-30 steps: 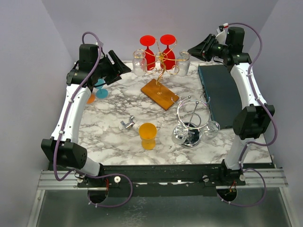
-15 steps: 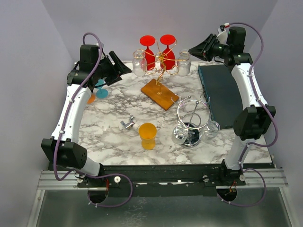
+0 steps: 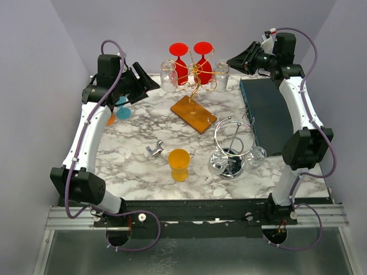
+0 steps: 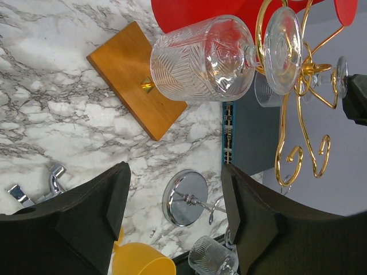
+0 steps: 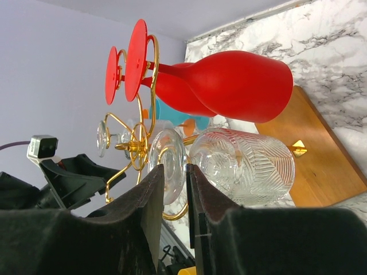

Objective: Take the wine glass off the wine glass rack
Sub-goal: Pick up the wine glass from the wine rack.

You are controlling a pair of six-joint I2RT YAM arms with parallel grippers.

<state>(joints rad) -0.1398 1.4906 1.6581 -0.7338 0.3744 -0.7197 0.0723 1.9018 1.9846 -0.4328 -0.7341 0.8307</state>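
Note:
The gold wine glass rack (image 3: 198,80) stands on a wooden base (image 3: 194,113) at the back of the table. Two red glasses and two clear ones hang from it upside down. My right gripper (image 3: 230,61) is at the right clear wine glass (image 3: 222,76). In the right wrist view its jaws (image 5: 175,169) stand narrow, not yet shut on the stem between the foot (image 5: 168,166) and the ribbed bowl (image 5: 246,166). My left gripper (image 3: 150,82) hovers open beside the left clear glass (image 4: 200,57), which lies beyond its fingertips (image 4: 123,172). Nothing is between its jaws.
A chrome rack (image 3: 232,146) with clear glasses stands front right. A yellow cup (image 3: 179,163) lies in front, with a chrome piece (image 3: 153,150) beside it. A dark teal box (image 3: 269,112) runs along the right side. A blue glass (image 3: 122,109) sits at the left.
The right gripper has shifted very slightly at the rack. The left arm and the glasses have not visibly moved.

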